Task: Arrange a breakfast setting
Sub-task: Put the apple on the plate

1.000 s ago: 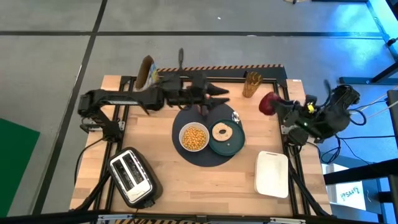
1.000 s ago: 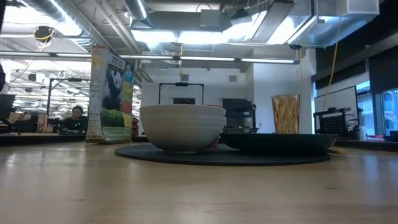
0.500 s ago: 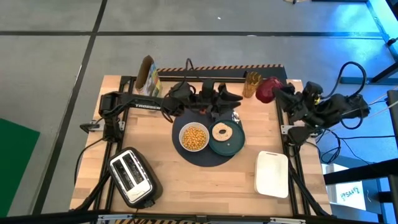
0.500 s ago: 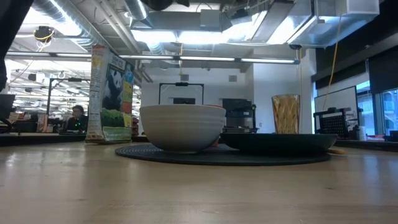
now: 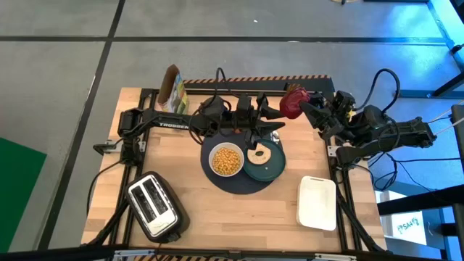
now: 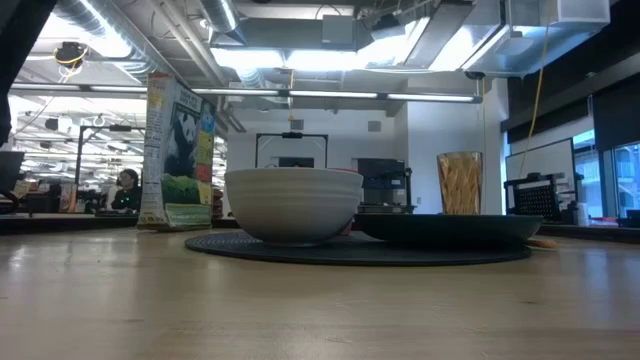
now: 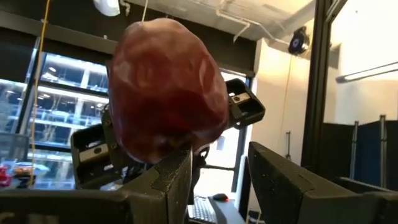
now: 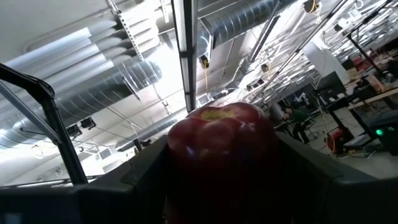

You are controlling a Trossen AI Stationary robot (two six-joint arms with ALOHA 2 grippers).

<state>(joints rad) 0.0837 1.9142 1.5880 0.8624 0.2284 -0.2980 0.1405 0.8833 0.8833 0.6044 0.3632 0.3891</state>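
My right gripper point(image 5: 303, 104) is shut on a dark-red fruit point(image 5: 293, 101), held high over the table's far side. My left gripper point(image 5: 278, 125) is open and empty just left of the fruit, above the teal plate's far rim; its fingers point(image 7: 177, 177) stand below the fruit point(image 7: 165, 96). A toasted ring point(image 5: 257, 154) lies on the teal plate point(image 5: 270, 170). Beside it a white bowl point(image 5: 226, 159) holds yellow cereal. Both stand on the round dark-grey mat point(image 5: 239, 185). The orange cup and spoon are hidden under my left arm. My right gripper pinches the fruit's two opposite sides point(image 8: 180, 155) between its two fingers point(image 8: 140, 171). The fingers come roughly level from the table's right side. The fruit is lifted clear of the table, filling the gap between the fingers.
A cereal box point(image 5: 172, 87) stands at the far left and a silver toaster point(image 5: 152, 206) at the near left. A white tray point(image 5: 317, 203) lies at the near right. A tall amber glass point(image 6: 460, 184) stands at the far side. A person sits in the room behind point(image 6: 125, 190).
My right gripper has carried the fruit up and toward the table's left, from just inside the right edge to above the far side, close to my left gripper. My left gripper has gone toward the table's right and a little nearer, over the plate's far rim.
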